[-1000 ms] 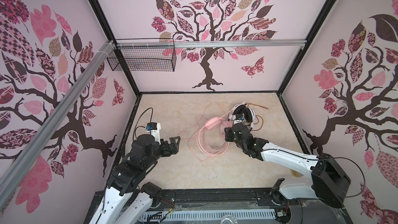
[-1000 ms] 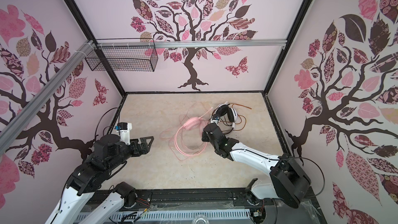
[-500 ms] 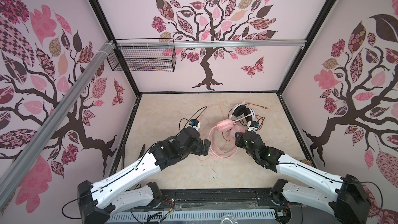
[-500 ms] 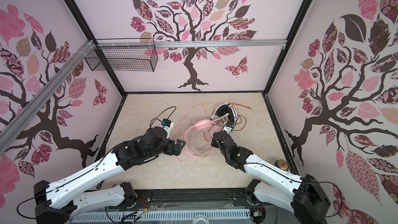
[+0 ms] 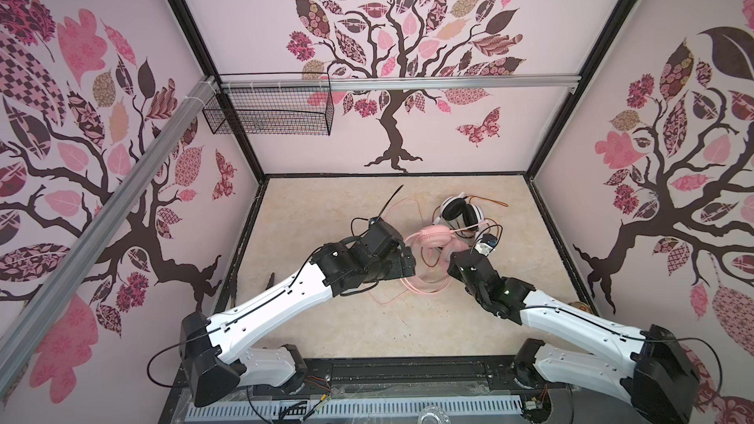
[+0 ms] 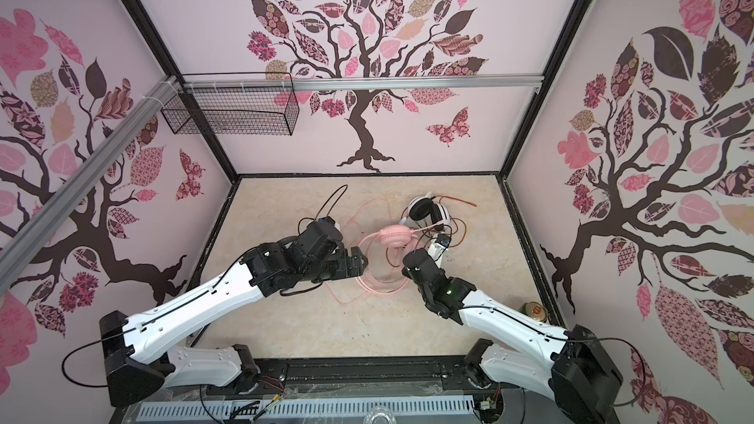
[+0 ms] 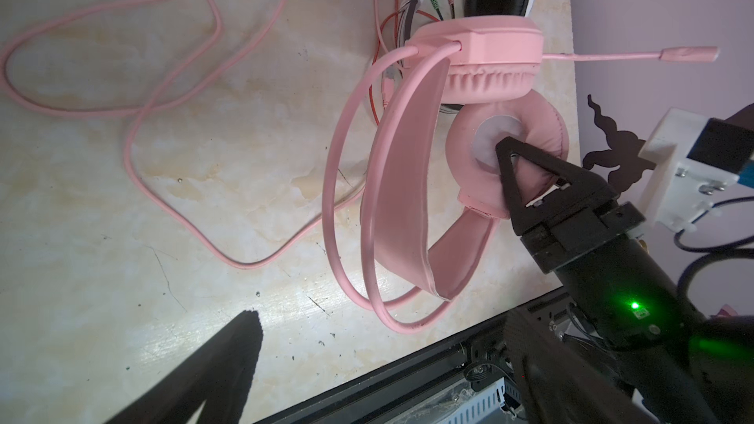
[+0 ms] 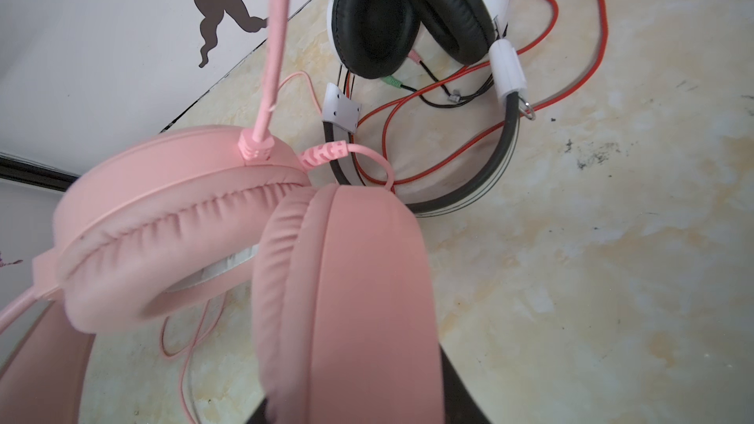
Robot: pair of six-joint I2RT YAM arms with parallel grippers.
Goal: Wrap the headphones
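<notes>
Left wrist view: right end effector (image 7: 530, 175) pinches pale pink padded headset (image 7: 402, 197); spread left end effector (image 5: 409, 263) should gather pink cable (image 7: 134, 124).

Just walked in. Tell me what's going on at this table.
The right gripper is clamped on one earcup of the pale pink corded headset. The left gripper hangs open beside its headband, holding nothing. The pink cable lies in loose loops on the beige marbled tabletop, not wrapped. The white headset with black earpads sits behind, its orange-red cable loose too.
</notes>
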